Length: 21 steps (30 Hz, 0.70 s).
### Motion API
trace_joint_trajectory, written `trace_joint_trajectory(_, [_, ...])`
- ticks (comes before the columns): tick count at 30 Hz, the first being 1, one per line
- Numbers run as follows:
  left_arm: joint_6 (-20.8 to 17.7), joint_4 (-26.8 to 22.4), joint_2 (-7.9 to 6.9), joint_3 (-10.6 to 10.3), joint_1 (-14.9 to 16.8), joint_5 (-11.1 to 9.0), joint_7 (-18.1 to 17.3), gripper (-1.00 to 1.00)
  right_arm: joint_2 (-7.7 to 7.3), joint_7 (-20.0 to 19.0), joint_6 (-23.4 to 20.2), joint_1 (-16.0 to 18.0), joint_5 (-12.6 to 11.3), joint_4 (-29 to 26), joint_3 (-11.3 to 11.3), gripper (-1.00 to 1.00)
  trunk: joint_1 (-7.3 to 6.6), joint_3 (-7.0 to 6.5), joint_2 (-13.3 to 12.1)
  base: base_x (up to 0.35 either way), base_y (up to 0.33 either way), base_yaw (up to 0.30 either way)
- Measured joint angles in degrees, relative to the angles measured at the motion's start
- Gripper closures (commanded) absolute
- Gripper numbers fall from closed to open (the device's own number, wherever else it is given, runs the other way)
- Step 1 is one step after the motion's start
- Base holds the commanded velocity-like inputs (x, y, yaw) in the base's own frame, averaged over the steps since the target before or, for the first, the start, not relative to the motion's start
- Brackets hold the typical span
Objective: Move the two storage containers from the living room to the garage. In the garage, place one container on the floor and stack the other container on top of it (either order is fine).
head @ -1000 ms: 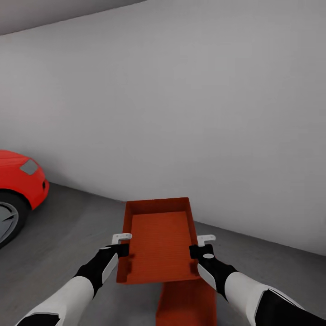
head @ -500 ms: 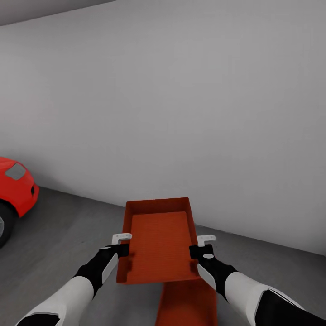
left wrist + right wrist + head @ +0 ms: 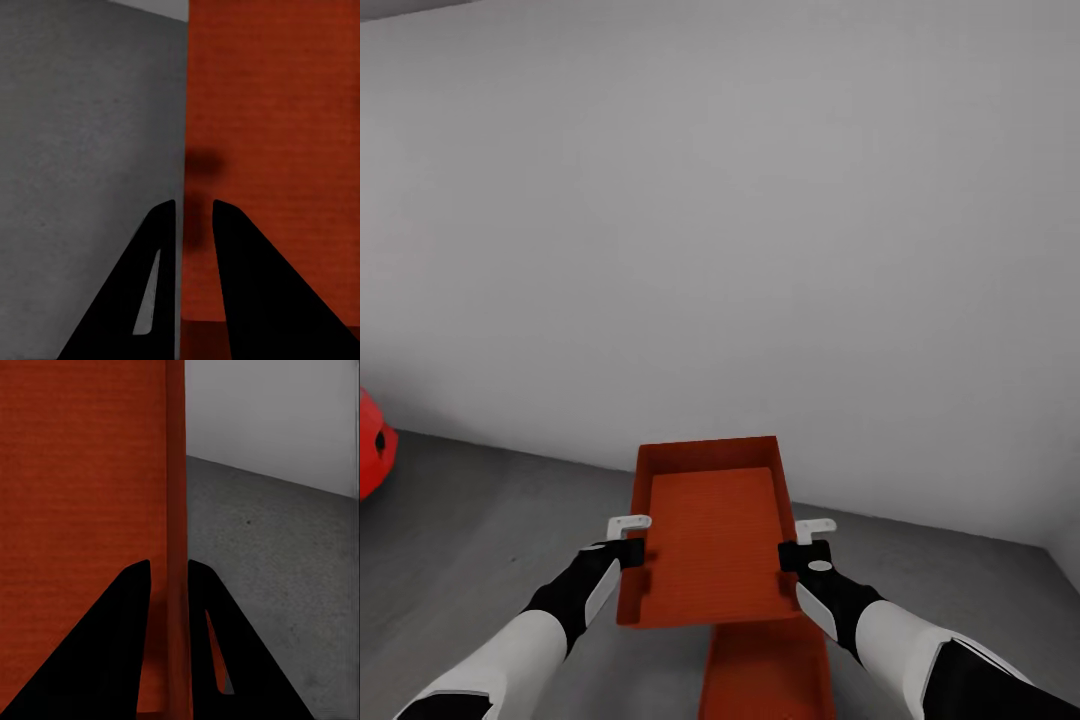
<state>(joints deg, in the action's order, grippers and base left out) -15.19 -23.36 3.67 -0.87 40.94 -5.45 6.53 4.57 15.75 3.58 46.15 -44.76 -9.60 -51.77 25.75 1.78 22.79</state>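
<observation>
Red car [image 3: 370, 455] slid left, container [image 3: 710, 535] lengthwise ahead

No readable text, no labels, no brands, no numbers, no signs

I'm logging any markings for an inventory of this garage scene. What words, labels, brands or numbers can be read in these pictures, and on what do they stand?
None: no text can be read in these pictures.
The held storage container: plain ribbed orange-red, no label.
The second storage container below it: no marking.
The grey-white wall and concrete floor: bare.
The red car: only an edge shows, no badge or plate.
</observation>
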Motion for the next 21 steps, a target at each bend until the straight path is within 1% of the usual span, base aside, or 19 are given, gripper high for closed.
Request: trace_joint_trajectory(21, [0.06,-0.03,0.02,0.02,0.0,0.02,0.0,1.0,-0.05,0.0,-0.01,0.0,0.09,-0.1,0.08,1.0,0.0,0.0,0.0,0.0,0.0,-0.239])
